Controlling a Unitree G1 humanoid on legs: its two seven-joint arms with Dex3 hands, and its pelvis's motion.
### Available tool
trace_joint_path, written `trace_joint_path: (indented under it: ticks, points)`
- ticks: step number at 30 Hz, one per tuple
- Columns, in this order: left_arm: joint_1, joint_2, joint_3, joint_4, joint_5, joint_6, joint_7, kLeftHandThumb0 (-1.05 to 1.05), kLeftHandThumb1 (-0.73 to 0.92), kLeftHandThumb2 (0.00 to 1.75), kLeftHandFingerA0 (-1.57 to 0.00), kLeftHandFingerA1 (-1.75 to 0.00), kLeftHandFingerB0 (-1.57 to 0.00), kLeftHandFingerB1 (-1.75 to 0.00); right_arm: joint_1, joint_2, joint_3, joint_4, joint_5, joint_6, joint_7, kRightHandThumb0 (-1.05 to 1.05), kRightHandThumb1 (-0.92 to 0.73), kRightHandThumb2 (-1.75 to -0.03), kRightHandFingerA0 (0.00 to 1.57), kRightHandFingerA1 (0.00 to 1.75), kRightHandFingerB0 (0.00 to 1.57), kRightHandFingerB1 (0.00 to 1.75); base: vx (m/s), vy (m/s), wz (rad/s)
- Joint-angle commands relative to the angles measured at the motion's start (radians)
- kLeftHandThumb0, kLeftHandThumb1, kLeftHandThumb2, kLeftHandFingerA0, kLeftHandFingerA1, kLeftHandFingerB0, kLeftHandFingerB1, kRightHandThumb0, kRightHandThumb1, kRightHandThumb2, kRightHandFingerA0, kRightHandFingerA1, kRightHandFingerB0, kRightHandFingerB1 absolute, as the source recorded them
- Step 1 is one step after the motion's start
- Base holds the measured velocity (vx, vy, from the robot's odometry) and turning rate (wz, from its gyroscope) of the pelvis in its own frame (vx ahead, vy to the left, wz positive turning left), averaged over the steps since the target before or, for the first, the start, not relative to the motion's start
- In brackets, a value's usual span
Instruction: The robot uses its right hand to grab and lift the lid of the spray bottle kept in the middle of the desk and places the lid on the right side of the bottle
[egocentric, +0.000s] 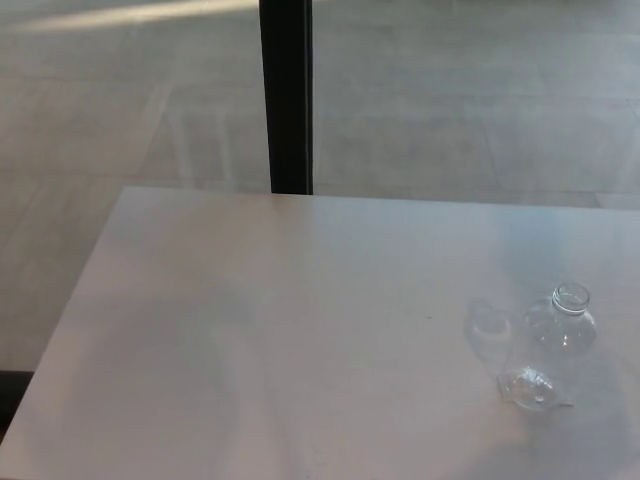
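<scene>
A clear plastic bottle (552, 345) stands on the white desk (280, 330) at its right side, with its round neck (570, 297) open and nothing on top. The lid does not show anywhere in the head view. Neither of my hands is in view.
A black vertical post (286, 95) rises behind the desk's far edge. Grey floor lies beyond the desk. The desk's left edge runs diagonally from the far left corner toward the bottom left of the picture.
</scene>
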Motion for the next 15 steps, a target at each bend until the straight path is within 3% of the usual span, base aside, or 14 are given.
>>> trace_joint_path:
  ticks: [1, 2, 5, 6, 8, 9, 11, 12, 15]
  points:
    - [0.019, 0.021, 0.024, -0.016, -0.016, 0.014, -0.012, -0.72, 0.62, 0.97, -0.28, -0.55, -0.16, -0.45, 0.114, -0.041, 0.027, 0.115, -0.033, -0.115, -0.168, -0.22, -0.61, -0.88, 0.91, 1.53, 0.81, 1.26, 0.0, 0.0, 0.0]
    - [0.016, 0.023, 0.028, -0.008, -0.016, 0.006, -0.015, -0.73, 0.61, 0.97, -0.27, -0.55, -0.15, -0.45, 0.179, -0.041, 0.045, 0.08, -0.053, -0.115, -0.18, -0.27, -0.58, -0.99, 0.91, 1.62, 0.77, 1.31, 0.0, 0.0, 0.0]
    - [0.006, 0.019, 0.035, 0.0, -0.018, 0.007, -0.014, -0.72, 0.62, 0.96, -0.28, -0.54, -0.16, -0.45, 0.252, -0.032, 0.053, 0.0, -0.054, -0.097, -0.189, -0.29, -0.57, -1.06, 0.94, 1.66, 0.8, 1.24, 0.0, 0.0, 0.0]
    - [0.006, 0.018, 0.036, -0.001, -0.021, 0.006, -0.018, -0.68, 0.79, 0.65, -0.3, -0.44, -0.21, -0.3, 0.291, -0.021, 0.058, -0.038, -0.058, -0.068, -0.186, -0.28, -0.57, -1.02, 0.93, 1.64, 0.81, 1.2, 0.0, 0.0, 0.0]
    - [0.0, 0.022, 0.037, 0.009, -0.017, 0.0, -0.022, -0.68, 0.79, 0.64, -0.31, -0.44, -0.21, -0.31, 0.324, -0.004, 0.06, -0.055, -0.052, -0.035, -0.187, -0.28, -0.57, -1.01, 0.9, 1.67, 0.8, 1.25, 0.0, 0.0, 0.0]
    - [-0.002, 0.023, 0.038, 0.018, -0.009, -0.01, -0.018, -0.7, 0.62, 0.97, -0.26, -0.53, -0.16, -0.45, 0.354, 0.009, 0.062, -0.065, -0.05, -0.028, -0.204, -0.27, -0.54, -1.04, 0.91, 1.68, 0.82, 1.23, 0.0, 0.0, 0.0]
    - [0.004, 0.024, 0.036, 0.004, -0.007, -0.02, -0.023, -0.72, 0.62, 0.98, -0.29, -0.55, -0.19, -0.46, 0.424, 0.044, 0.069, -0.07, -0.053, -0.017, -0.244, -0.21, -0.54, -0.95, 0.97, 1.67, 0.81, 1.34, 0.0, 0.0, 0.0]
    - [0.011, 0.023, 0.035, -0.018, -0.005, -0.012, -0.015, -0.69, 0.78, 0.64, -0.34, -0.47, -0.26, -0.32, 0.456, 0.062, 0.065, -0.087, -0.047, -0.008, -0.257, -0.19, -0.59, -0.92, 0.94, 1.67, 0.78, 1.36, 0.0, 0.0, 0.0]
    - [0.007, 0.02, 0.034, -0.018, -0.001, -0.004, -0.006, -0.69, 0.78, 0.64, -0.34, -0.46, -0.26, -0.32, 0.487, 0.081, 0.063, -0.1, -0.045, -0.008, -0.272, -0.18, -0.59, -0.93, 0.93, 1.7, 0.76, 1.4, 0.0, 0.0, 0.0]
